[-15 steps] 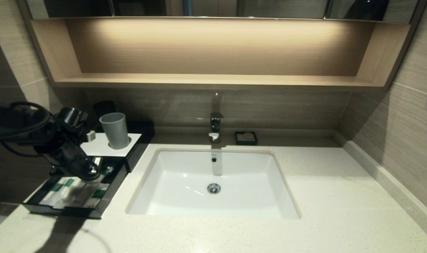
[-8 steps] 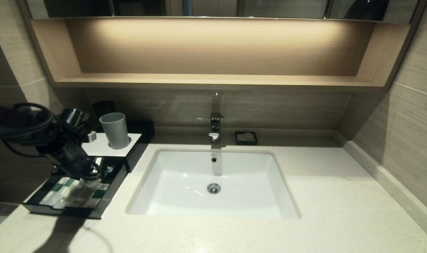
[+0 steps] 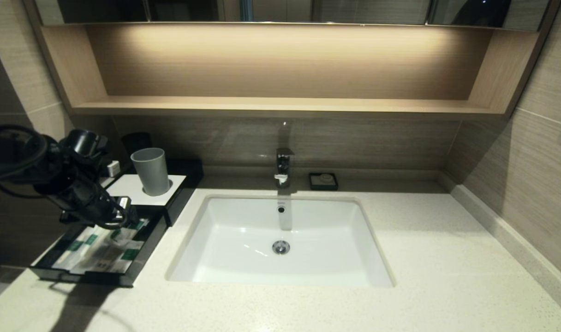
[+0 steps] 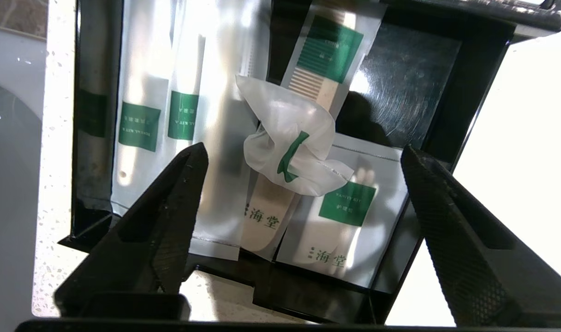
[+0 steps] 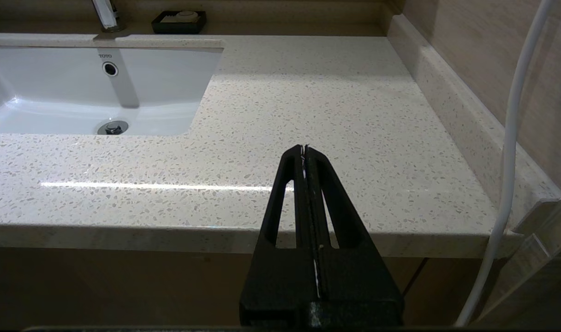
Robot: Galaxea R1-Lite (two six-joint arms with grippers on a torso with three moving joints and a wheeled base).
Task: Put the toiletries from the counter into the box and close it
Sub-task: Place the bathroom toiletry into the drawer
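Left wrist view puts my left gripper (image 4: pixel 303 157) above the pulled-out drawer (image 4: pixel 405 69) of the black box (image 3: pixel 179 203), fingers spread wide with nothing between them. Below lie two long wrapped sticks (image 4: pixel 140 124) with green labels, a flat sachet (image 4: pixel 345 207) with a green square, and a crumpled clear wrapper (image 4: pixel 289 147) resting on the packets (its contents I cannot tell). A grey cup (image 3: pixel 151 171) stands on the box's white top. My right gripper (image 5: pixel 306 154) is pressed together, parked off the counter (image 5: pixel 331 106) edge.
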